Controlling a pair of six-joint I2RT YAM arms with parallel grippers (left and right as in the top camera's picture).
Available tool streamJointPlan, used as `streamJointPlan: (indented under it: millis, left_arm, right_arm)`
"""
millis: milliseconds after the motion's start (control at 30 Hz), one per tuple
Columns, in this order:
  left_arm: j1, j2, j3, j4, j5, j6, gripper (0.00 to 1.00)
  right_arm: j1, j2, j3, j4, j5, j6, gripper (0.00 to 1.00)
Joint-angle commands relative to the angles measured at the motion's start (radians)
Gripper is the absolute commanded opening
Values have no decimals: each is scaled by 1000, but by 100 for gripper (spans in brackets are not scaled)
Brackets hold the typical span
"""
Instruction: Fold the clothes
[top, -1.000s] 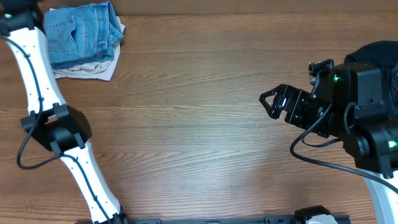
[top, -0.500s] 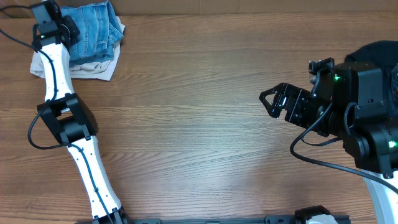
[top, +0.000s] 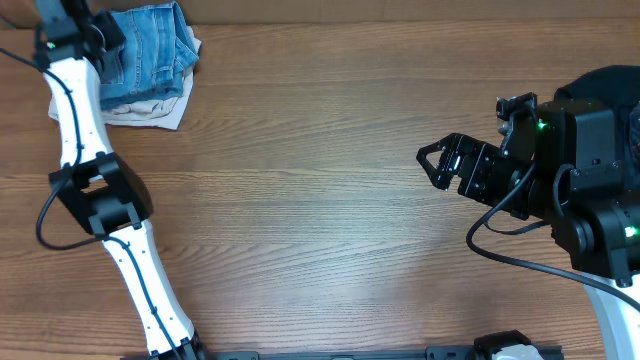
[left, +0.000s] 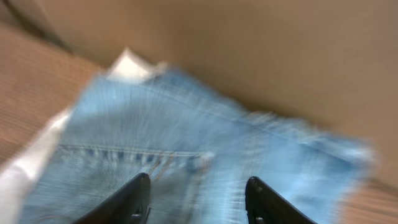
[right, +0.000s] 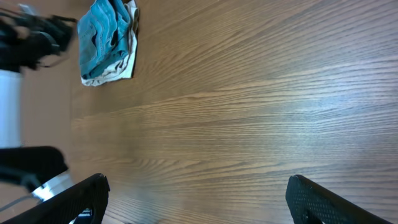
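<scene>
The clothes lie in a stack at the far left corner. Folded light-blue jeans (top: 145, 50) rest on an off-white garment (top: 150, 108). My left gripper (top: 108, 40) hovers at the stack's left side. In the blurred left wrist view its jaws stand apart (left: 198, 186) just over the jeans (left: 205, 124), with nothing between them, and the off-white cloth (left: 25, 168) shows at the left. My right gripper (top: 432, 165) is open over bare table at the right. Its wrist view (right: 198, 193) shows the jeans (right: 102, 37) far off.
The wooden table (top: 320, 200) spreads between the two arms. A tan wall (left: 280, 50) rises right behind the clothes stack. A black rounded mass (top: 612, 82) shows behind the right arm at the right edge; I cannot tell what it is.
My left arm swung in from the far left corner onto the jeans stack, then shifted slightly left. Its jaws have parted. The right arm has not moved.
</scene>
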Motion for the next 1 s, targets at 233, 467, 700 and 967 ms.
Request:
streamJointPlan:
  millis: [233,467,700,967]
  left_arm:
    - [2,-237,6,-337,-64,-21,4]
    - [15,-161,4,-531,-255,-118,4]
    - [68,-18,4,-581,-276,-133,4]
    - [140,65,4,-603,-259,-185,18]
  right_arm:
    - [-7,0,3,-8,-26,-8,95]
    - [-7,0,3,-11,-26,-26,95]
    - [-7,0,3,-19,-26,-30,95]
    - [-8,0,3,-23,-26,-30,95]
